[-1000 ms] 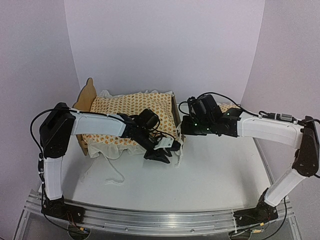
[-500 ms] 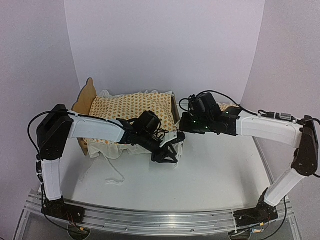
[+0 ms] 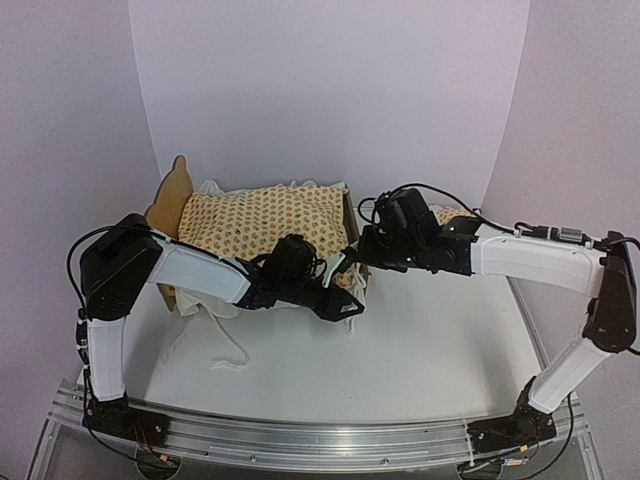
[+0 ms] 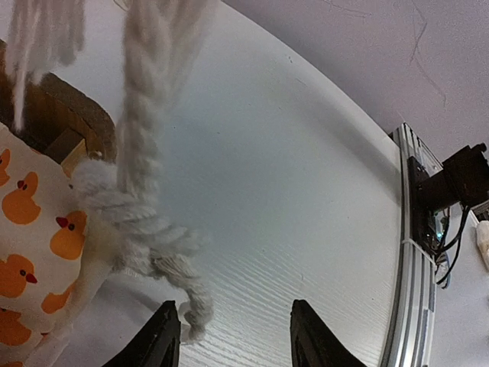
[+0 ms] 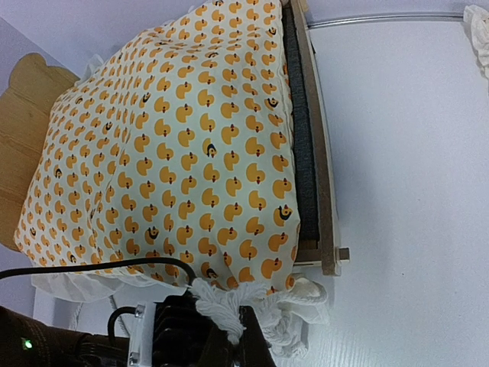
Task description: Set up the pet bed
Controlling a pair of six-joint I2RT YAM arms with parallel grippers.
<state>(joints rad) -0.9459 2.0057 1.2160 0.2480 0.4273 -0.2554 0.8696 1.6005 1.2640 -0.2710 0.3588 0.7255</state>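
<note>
So the pet bed (image 3: 175, 195) sits at the back left of the table (image 3: 400, 360), headboard on the far left and footboard toward the middle. The duck-print mattress (image 3: 265, 218) is already on the frame, so the big step looks mostly done. It isn't seated properly though. From the right wrist view it's slid toward one side, leaving a strip of the grey base (image 5: 306, 176) bare along one rail (image 5: 319, 153), and its ruffle spills over the opposite edge.

The right fingers (image 5: 179, 329) are clamped tight on a white braided cord (image 4: 145, 115) at the mattress's foot corner, holding it up off the table. The left fingers (image 4: 160, 340) are down by the same corner, roughly half spread with nothing between them, and the cord's loose end dangles just beside one.

What looks like the small matching pillow (image 3: 452, 214) is on the table behind the right arm, well apart from the headboard end.

Rough guess is a bit past halfway. Left to do: square up the mattress, tuck the corner in, place the pillow.
</note>
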